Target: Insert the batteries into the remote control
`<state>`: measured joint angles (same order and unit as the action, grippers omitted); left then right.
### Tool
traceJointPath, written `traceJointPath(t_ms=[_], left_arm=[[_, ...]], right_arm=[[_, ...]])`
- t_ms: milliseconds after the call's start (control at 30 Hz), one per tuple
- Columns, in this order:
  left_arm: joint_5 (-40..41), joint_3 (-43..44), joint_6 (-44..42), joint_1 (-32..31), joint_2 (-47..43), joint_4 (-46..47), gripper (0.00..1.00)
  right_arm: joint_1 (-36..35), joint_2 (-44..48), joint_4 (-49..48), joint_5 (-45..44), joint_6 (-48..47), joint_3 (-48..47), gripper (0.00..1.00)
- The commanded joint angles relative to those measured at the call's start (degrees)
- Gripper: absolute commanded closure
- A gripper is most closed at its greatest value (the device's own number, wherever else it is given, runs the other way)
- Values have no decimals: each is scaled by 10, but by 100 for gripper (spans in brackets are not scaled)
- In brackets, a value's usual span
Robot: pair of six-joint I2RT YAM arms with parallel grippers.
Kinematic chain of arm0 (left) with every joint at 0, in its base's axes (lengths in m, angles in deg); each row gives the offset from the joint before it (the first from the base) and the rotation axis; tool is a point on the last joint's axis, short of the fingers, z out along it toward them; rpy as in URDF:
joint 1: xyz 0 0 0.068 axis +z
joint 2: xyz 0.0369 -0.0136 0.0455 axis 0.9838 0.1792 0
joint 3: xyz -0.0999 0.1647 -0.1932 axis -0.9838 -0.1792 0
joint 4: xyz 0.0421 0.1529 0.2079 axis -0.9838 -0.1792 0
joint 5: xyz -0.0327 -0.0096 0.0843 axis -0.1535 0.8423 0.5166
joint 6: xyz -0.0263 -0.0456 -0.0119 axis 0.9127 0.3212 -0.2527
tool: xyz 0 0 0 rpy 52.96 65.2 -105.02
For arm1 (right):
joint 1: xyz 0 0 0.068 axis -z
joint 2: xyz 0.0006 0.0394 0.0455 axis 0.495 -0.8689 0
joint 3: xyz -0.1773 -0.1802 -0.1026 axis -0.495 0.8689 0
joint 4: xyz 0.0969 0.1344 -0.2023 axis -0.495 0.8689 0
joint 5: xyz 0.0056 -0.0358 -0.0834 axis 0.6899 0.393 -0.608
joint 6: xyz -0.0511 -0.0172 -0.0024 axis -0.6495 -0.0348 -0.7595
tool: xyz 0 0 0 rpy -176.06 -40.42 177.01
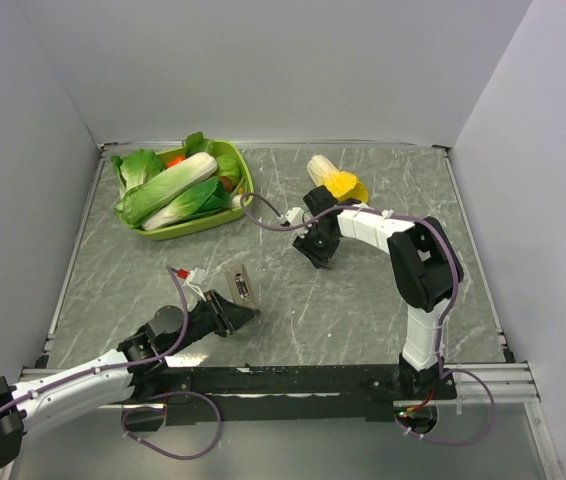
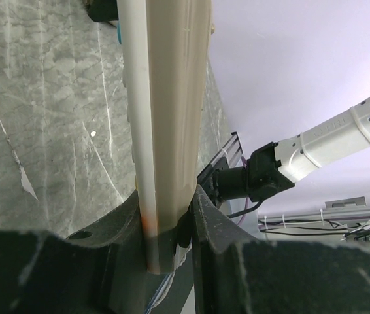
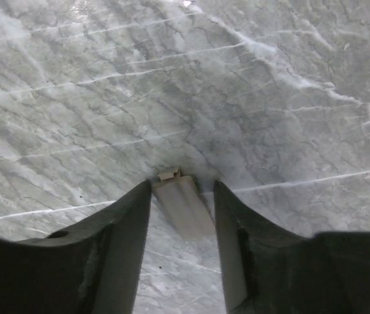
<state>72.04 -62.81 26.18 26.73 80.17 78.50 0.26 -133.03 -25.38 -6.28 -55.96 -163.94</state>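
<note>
The left gripper (image 2: pixel 167 226) is clamped on one end of the remote control (image 2: pixel 165 98), near left: a light, stiff, smooth bar, best pinched across its narrow sides. The right gripper (image 3: pixel 184 196) brackets a small beige piece (image 3: pixel 185 216) over the table (image 1: pixel 363 300), further off; whether it pinches it I cannot tell. No batteries show; a yellow toy cabbage (image 1: pixel 335 180) lies just beyond, a green basket (image 1: pixel 246 175) far left

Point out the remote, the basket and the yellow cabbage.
remote (image 2: pixel 165 131): left wrist view, its beige body.
basket (image 1: pixel 183 229): top view, near rim.
yellow cabbage (image 1: pixel 341 184): top view, yellow leaves.
</note>
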Motion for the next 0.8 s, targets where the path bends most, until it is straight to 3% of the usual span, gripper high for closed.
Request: traceJointPath(t_ms=[0, 400, 767], left_arm=[[-8, 3, -15, 0, -5, 31, 99], [2, -37, -47, 0, -6, 95, 99], [6, -42, -106, 0, -22, 120, 98]], right_arm=[[-15, -15, 11, 6, -10, -6, 60], [-36, 97, -54, 27, 48, 54, 85], [-124, 356, -231, -39, 291, 147, 92]])
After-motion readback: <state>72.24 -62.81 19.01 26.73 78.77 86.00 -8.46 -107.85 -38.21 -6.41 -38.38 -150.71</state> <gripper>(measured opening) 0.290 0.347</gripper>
